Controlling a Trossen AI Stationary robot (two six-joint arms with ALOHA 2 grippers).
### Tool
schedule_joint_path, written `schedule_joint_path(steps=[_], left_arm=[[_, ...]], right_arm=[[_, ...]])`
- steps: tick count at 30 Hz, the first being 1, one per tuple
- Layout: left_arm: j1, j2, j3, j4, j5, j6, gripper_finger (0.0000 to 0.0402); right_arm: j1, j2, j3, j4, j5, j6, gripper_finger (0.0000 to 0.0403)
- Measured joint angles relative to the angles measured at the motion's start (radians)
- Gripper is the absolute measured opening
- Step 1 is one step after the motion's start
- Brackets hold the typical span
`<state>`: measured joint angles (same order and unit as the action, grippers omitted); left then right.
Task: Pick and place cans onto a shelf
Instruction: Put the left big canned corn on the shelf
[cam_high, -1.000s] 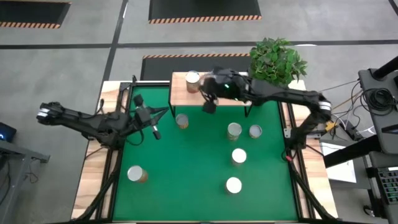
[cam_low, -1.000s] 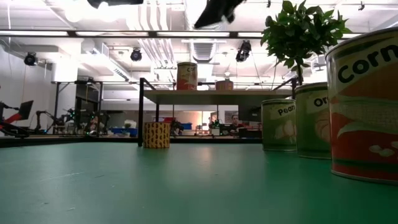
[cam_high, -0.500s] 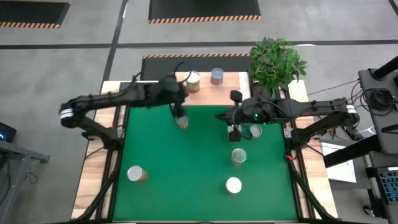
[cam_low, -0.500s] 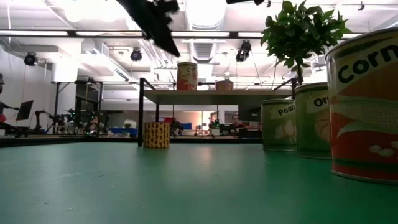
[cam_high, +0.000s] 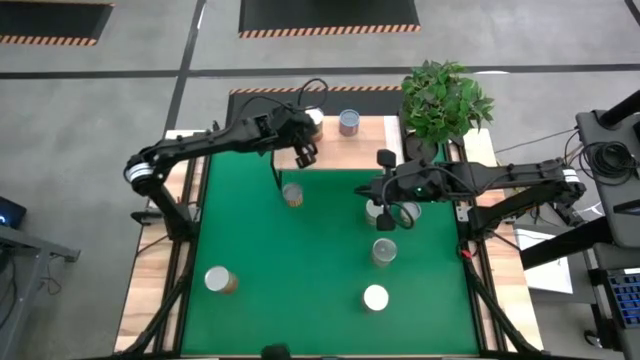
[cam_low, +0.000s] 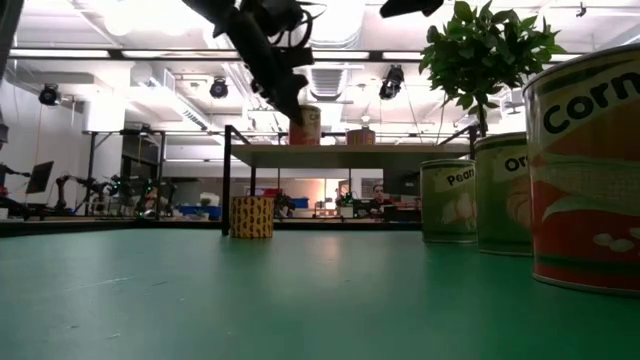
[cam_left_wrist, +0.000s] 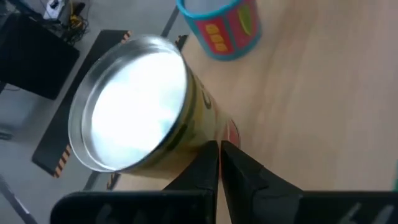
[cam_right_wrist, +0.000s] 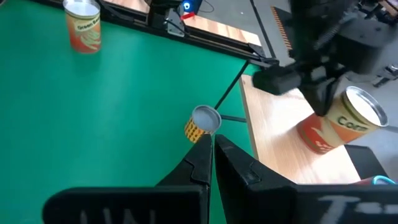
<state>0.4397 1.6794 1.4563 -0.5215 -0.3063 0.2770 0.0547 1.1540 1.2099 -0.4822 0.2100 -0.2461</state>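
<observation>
Corn can (cam_left_wrist: 140, 109) on shelf (cam_left_wrist: 311, 106), just beside shut left gripper (cam_left_wrist: 219, 149).

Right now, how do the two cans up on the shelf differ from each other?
The corn can has a yellow and red label; the blue can is blue-sided with a red panel. The corn can looks larger than the blue can. The left gripper, shut, is right beside the corn can; the blue can stands clear. Both stand upright on the shelf.

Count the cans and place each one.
8. Two cans on the shelf. Six on the green table: one beside the shelf, two partly under the right arm, two mid-front, one front-left.
</observation>
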Motion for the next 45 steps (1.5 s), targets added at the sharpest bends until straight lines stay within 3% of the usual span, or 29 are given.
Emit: schedule_joint_path(steps=[6, 11, 14, 20, 26, 30, 42, 45], left_arm=[[0.007, 0.035, 0.055, -0.059, 0.000, 0.019, 0.0000], [-0.009, -0.005, 0.099, -0.142, -0.001, 0.041, 0.0000], [-0.006, -0.038, 0.131, -0.103, -0.018, 0.089, 0.0000], [0.114, -0.043, 0.161, -0.070, -0.119, 0.245, 0.0000], [0.277, -0.011, 0.159, -0.088, 0.111, 0.261, 0.0000], [0.307, 0.019, 0.167, -0.080, 0.283, 0.254, 0.0000], [0.290, 0.065, 0.167, -0.038, 0.300, 0.263, 0.0000], [0.288, 0.064, 0.169, -0.021, 0.349, 0.261, 0.0000]], right_arm=[[0.000, 0.002, -0.002, -0.016, 0.000, 0.000, 0.0009], [0.000, 0.001, -0.004, -0.039, 0.000, 0.001, 0.0009], [0.000, 0.001, -0.011, -0.043, 0.000, 0.001, 0.0009], [0.000, 0.001, -0.035, -0.037, 0.000, 0.003, 0.0009], [0.000, 0.001, -0.052, -0.037, 0.000, 0.008, 0.0009], [0.000, 0.001, -0.053, -0.037, 0.000, 0.004, 0.0009], [-0.001, 0.000, -0.053, -0.037, 0.000, -0.001, 0.0009], [-0.001, 0.000, -0.053, -0.037, 0.000, -0.003, 0.0009]])
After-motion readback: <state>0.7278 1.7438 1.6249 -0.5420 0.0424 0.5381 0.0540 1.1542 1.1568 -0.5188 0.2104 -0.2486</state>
